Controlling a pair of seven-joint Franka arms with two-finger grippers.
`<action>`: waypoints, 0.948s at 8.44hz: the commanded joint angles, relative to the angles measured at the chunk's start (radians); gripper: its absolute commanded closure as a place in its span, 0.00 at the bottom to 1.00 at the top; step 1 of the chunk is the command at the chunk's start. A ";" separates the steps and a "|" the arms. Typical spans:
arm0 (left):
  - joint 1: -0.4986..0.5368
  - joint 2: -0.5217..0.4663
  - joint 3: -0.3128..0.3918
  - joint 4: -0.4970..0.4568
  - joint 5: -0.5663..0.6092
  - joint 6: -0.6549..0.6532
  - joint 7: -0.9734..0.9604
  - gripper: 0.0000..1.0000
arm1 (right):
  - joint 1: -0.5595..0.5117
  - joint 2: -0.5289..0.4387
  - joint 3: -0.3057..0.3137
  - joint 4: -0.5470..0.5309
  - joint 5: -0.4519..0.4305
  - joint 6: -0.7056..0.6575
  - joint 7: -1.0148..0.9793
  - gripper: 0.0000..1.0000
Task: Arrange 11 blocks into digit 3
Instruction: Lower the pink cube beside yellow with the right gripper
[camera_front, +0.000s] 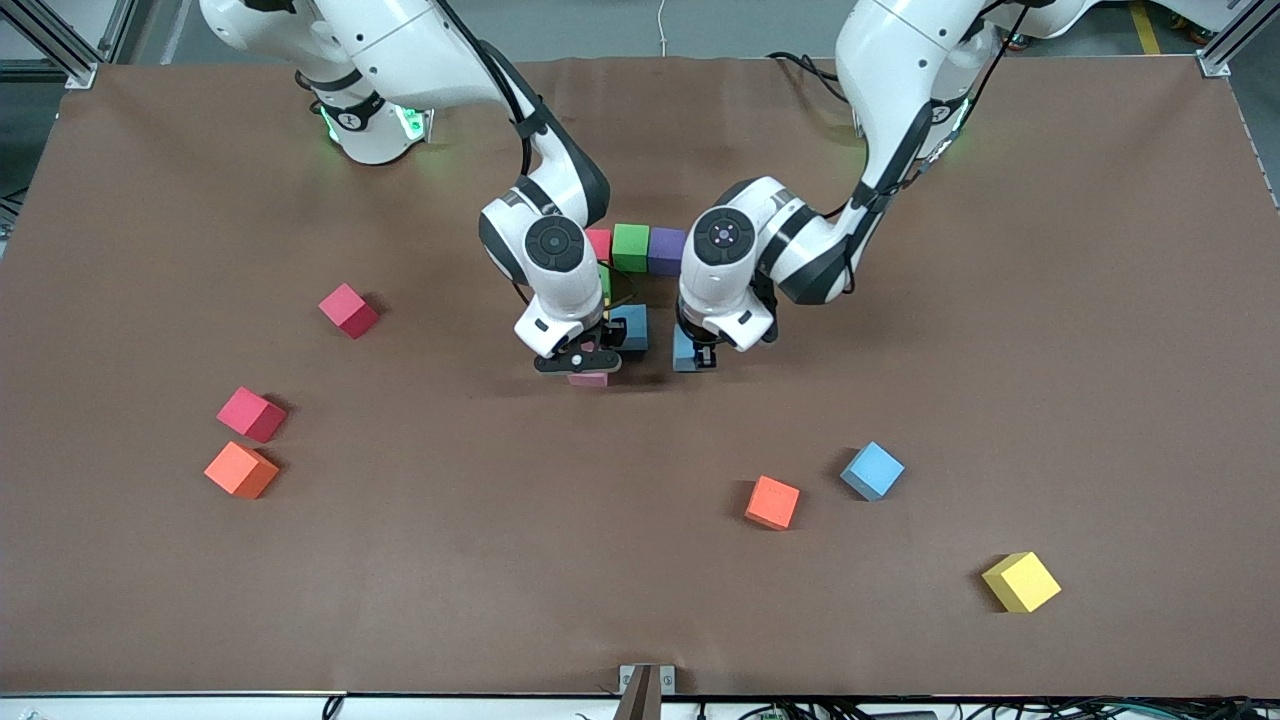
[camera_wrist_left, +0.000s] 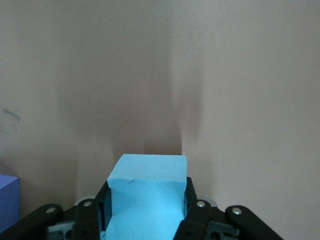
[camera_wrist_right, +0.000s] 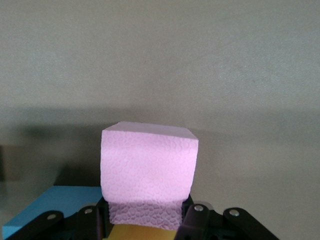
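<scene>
Brown tabletop (camera_front: 640, 580), as I read it from my station. Placed row near the middle: pink-red block (camera_front: 600, 243), green block (camera_front: 630, 247), purple block (camera_front: 666, 250); a dark blue block (camera_front: 632, 328) sits nearer the front camera. Right gripper (camera_front: 588, 362): jaws clamped on a pink block (camera_wrist_right: 148, 172), low beside the dark blue one. Left gripper (camera_front: 697, 355): jaws gripping a light blue block (camera_wrist_left: 146, 197), a little above the tabletop. Loose stock: two red, two orange, one light blue, one yellow, scattered nearer the camera.
</scene>
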 joint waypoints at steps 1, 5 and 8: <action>-0.040 0.033 0.003 0.013 -0.014 0.012 -0.039 0.62 | 0.013 -0.036 -0.011 -0.034 0.008 -0.008 0.010 0.53; -0.060 0.041 0.003 0.011 -0.022 0.012 -0.054 0.62 | 0.011 -0.040 -0.011 -0.034 0.008 -0.023 0.002 0.33; -0.071 0.041 -0.013 0.010 -0.031 0.012 -0.064 0.62 | 0.011 -0.044 -0.011 -0.033 0.008 -0.031 0.002 0.22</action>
